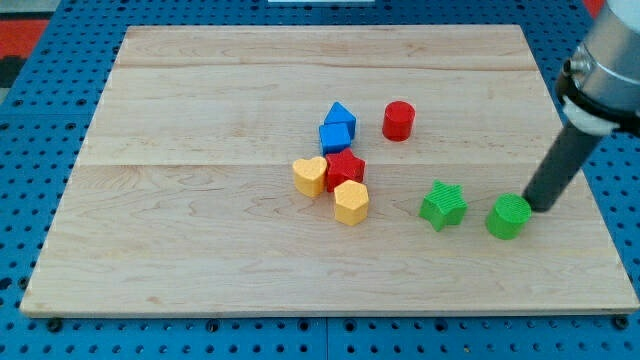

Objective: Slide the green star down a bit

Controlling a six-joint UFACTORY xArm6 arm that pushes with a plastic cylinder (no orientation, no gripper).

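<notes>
The green star (442,205) lies on the wooden board (200,250) at the view's lower right. A green round block (508,216) sits just to its right, apart from it. My tip (534,208) is at the round green block's upper right edge, close to or touching it, and well to the right of the star. The dark rod slants up to the view's top right.
A cluster sits mid-board: a blue block with a peaked top (340,113), a blue cube (336,137), a red star (345,169), a yellow heart (310,175) and a yellow block (351,202). A red cylinder (398,120) stands to the cluster's upper right.
</notes>
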